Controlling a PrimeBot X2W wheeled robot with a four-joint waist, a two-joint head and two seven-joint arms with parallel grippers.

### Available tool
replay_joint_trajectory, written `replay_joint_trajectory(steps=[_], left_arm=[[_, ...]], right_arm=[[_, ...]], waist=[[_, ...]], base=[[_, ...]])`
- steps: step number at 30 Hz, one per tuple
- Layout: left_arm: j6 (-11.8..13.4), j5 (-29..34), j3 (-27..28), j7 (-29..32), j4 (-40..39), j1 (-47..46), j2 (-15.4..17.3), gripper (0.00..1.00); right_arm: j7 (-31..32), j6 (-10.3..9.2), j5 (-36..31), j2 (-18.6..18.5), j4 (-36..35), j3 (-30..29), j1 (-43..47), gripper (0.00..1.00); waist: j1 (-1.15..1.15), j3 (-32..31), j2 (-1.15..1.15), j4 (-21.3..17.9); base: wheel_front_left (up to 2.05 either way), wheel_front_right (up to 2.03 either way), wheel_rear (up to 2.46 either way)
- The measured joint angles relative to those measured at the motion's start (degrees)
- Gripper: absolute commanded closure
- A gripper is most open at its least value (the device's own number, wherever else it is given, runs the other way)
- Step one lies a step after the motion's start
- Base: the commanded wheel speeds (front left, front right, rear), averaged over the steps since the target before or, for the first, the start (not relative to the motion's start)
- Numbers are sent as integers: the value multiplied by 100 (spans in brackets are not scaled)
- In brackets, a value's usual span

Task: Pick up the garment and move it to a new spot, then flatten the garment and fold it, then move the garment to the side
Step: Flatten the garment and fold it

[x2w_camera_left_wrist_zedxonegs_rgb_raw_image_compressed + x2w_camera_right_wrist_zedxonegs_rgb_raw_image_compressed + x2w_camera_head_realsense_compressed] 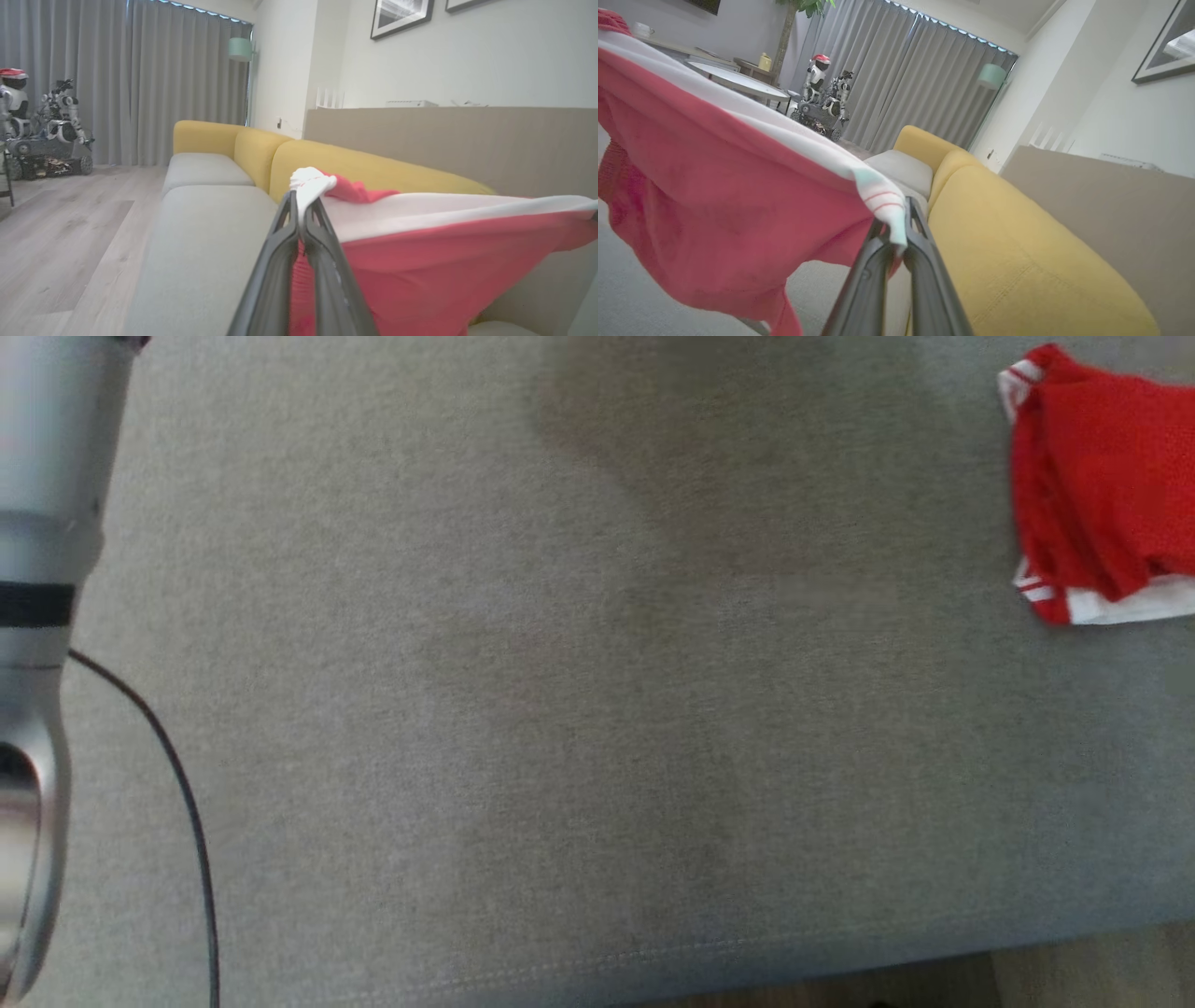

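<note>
The garment (444, 261) is red with a white band and hangs in the air, stretched between my two grippers above a grey sofa seat (205, 242). My left gripper (303, 200) is shut on one end of the white band, where a bunch of white cloth sticks up past the fingertips. In the right wrist view the garment (714, 186) sags to the left, and my right gripper (900, 221) is shut on its striped white corner. My pale left forearm (37, 523) runs down the left edge of the head view.
The grey seat (597, 709) spreads across the head view, with a folded red and white piece of clothing (1102, 485) lying at its upper right. A black cable (177, 784) hangs by my left forearm. Yellow backrests (1017, 252) line the sofa; the front edge is at the bottom.
</note>
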Motion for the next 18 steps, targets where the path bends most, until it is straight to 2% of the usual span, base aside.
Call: replay_joint_trajectory(steps=[5, 9, 14, 16, 18], left_arm=[[-304, 133, -166, -323, 735, 140, -152, 100], [-528, 223, -408, -443, 1189, 717, -207, 100], [-730, 272, -650, -475, 1561, 1730, -276, 100], [-772, 272, -683, -502, 1594, 1885, -275, 100], [-858, 271, -825, -509, 1664, 2282, -270, 100]], right_arm=[[-472, 0, -19, 312, 883, 307, 168, 100], [-649, 0, 107, 413, 1355, 842, 696, 100], [-827, 0, 269, 348, 1597, 1762, 1347, 100], [-856, 0, 352, 323, 1599, 1903, 1440, 100], [-882, 0, 572, 172, 1552, 2469, 1686, 100]], waist=[[-2, 131, 0, 164], [-1, 154, 0, 255], [-2, 0, 0, 335], [-2, -49, 0, 349], [-2, -238, 0, 382]], base=[[0, 0, 0], [0, 0, 0], [0, 0, 0], [0, 0, 0], [0, 0, 0]])
